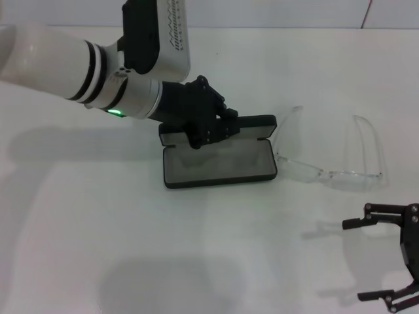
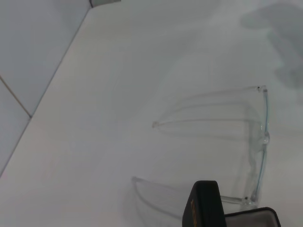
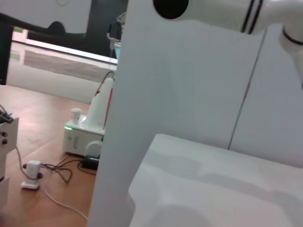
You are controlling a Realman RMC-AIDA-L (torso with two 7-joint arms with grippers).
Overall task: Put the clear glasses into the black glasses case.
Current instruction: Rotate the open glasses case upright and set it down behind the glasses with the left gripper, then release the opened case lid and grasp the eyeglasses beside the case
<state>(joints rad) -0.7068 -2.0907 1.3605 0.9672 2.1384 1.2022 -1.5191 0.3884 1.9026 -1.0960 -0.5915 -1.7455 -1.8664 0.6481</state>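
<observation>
The black glasses case (image 1: 219, 165) lies open mid-table, grey lining up and nothing inside, its lid standing along the far side. My left gripper (image 1: 206, 127) is at the middle of that lid, black against black. The clear glasses (image 1: 327, 175) rest on the table just right of the case, temple arms unfolded and pointing away from me. In the left wrist view the clear glasses (image 2: 260, 142) lie beyond a corner of the black glasses case (image 2: 203, 205) with gold lettering. My right gripper (image 1: 363, 260) hangs open near the front right, below the glasses and apart from them.
The white table (image 1: 98, 229) stretches bare to the left and front of the case. A wall edge runs along the table's far side (image 1: 262, 26). The right wrist view shows a white panel (image 3: 189, 94) and floor with cables (image 3: 42, 165).
</observation>
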